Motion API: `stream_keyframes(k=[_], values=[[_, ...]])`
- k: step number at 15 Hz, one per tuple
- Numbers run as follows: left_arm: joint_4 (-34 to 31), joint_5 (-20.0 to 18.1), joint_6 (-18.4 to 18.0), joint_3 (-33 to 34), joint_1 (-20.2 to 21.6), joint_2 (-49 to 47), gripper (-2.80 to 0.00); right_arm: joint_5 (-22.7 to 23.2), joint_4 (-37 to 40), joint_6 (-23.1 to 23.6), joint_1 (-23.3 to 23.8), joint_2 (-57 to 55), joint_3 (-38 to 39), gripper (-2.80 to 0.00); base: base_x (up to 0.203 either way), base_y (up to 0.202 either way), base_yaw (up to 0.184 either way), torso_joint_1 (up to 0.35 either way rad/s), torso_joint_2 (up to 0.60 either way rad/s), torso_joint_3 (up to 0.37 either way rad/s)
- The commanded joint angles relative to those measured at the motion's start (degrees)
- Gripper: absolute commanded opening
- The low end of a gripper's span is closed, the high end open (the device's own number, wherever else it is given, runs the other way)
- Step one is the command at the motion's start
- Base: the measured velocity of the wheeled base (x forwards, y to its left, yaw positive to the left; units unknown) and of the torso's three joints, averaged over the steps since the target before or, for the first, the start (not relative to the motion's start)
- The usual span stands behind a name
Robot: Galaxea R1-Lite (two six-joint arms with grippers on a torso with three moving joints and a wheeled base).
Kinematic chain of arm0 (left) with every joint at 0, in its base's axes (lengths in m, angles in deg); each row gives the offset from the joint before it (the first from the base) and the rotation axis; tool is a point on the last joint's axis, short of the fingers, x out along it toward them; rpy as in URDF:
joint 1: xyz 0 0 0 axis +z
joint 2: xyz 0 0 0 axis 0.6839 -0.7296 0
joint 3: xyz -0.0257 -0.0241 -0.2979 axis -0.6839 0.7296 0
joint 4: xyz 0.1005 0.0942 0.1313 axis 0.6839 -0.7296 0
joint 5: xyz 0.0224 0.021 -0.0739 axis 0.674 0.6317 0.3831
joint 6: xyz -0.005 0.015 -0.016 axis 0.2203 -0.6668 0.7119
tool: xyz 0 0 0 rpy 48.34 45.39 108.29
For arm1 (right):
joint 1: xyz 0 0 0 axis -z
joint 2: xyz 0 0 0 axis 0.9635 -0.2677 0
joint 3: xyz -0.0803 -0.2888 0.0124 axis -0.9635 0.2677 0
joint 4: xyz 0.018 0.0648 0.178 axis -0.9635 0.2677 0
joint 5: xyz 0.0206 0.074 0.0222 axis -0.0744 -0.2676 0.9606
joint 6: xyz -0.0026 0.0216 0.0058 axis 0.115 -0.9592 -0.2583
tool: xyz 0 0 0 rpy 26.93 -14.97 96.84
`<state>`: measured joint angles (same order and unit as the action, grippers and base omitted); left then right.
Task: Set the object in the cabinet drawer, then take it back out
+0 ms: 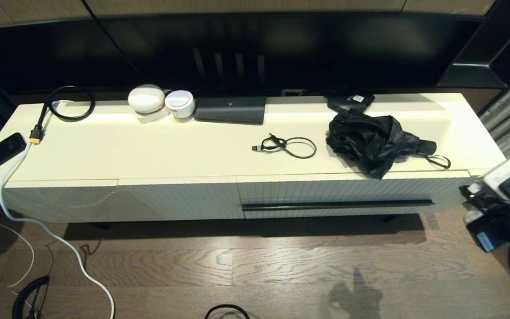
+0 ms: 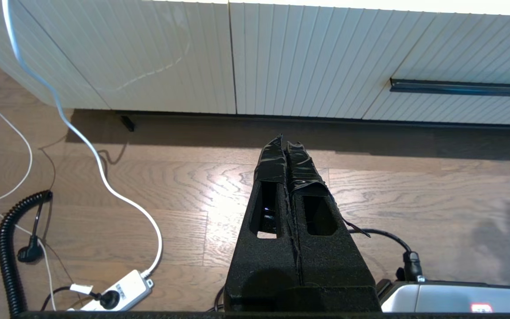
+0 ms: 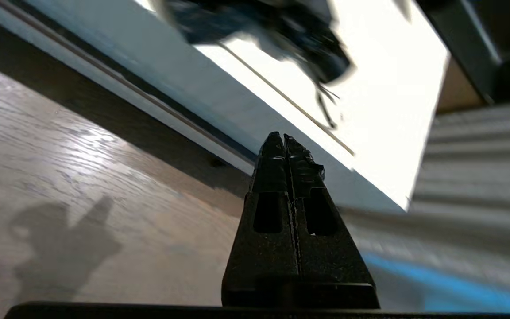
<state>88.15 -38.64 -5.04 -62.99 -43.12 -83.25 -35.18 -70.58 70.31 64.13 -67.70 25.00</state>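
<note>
The cabinet drawer (image 1: 334, 191) is closed, its ribbed cream front carrying a long black bar handle (image 1: 338, 204). A black folded umbrella (image 1: 376, 141), the object closest to the drawer, lies on the cabinet top (image 1: 148, 150) directly above it, and shows blurred in the right wrist view (image 3: 281, 31). My left gripper (image 2: 285, 144) is shut and empty, low over the wooden floor before the cabinet, left of the handle (image 2: 463, 87). My right gripper (image 3: 281, 137) is shut and empty, off the cabinet's right front corner. The right arm (image 1: 503, 195) shows at the head view's right edge.
A small looped black cable (image 1: 288, 146) lies left of the umbrella. White round devices (image 1: 160, 103), a black box (image 1: 230, 110) and a thick black cable (image 1: 71, 104) sit along the back. A white cord (image 1: 38, 221) trails onto the floor to a power strip (image 2: 117, 292).
</note>
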Motion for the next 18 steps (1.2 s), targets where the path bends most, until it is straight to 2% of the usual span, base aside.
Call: stream_keyframes(k=[1,7,8,9,10,12,13,15,18], values=[[0.0,0.0,0.0,0.0,0.1,0.0,-2.80,-0.3,12.6,-1.3,3.0,20.1,0.1,-2.80,0.000,0.000,0.000,0.000,0.00,0.000],[0.0,0.0,0.0,0.0,0.0,0.0,-2.80,-1.0,47.3,-9.6,10.2,53.4,0.1,-2.80,0.000,0.000,0.000,0.000,0.00,0.000],[0.0,0.0,0.0,0.0,0.1,0.0,-2.80,-1.7,54.8,-13.1,10.8,57.1,0.3,-2.80,0.000,0.000,0.000,0.000,0.00,0.000],[0.0,0.0,0.0,0.0,0.0,0.0,-2.80,-2.6,60.3,-18.8,11.2,59.0,0.5,-2.80,0.000,0.000,0.000,0.000,0.00,0.000],[0.0,0.0,0.0,0.0,0.0,0.0,-2.80,-3.2,62.6,-23.0,11.1,60.5,1.1,-2.80,0.000,0.000,0.000,0.000,0.00,0.000],[0.0,0.0,0.0,0.0,0.1,0.0,-2.80,-2.7,63.1,-26.5,10.7,64.4,4.3,-2.80,0.000,0.000,0.000,0.000,0.00,0.000],[0.0,0.0,0.0,0.1,0.0,0.0,-2.80,-0.8,63.3,-28.1,10.7,67.0,5.3,-2.80,0.000,0.000,0.000,0.000,0.00,0.000],[0.0,0.0,0.0,0.0,0.1,0.0,-2.80,6.4,62.5,-29.8,10.6,70.1,7.9,-2.80,0.000,0.000,0.000,0.000,0.00,0.000],[0.0,0.0,0.0,0.0,0.0,0.0,-2.80,11.0,55.9,-32.9,10.6,70.1,14.4,-2.80,0.000,0.000,0.000,0.000,0.00,0.000]])
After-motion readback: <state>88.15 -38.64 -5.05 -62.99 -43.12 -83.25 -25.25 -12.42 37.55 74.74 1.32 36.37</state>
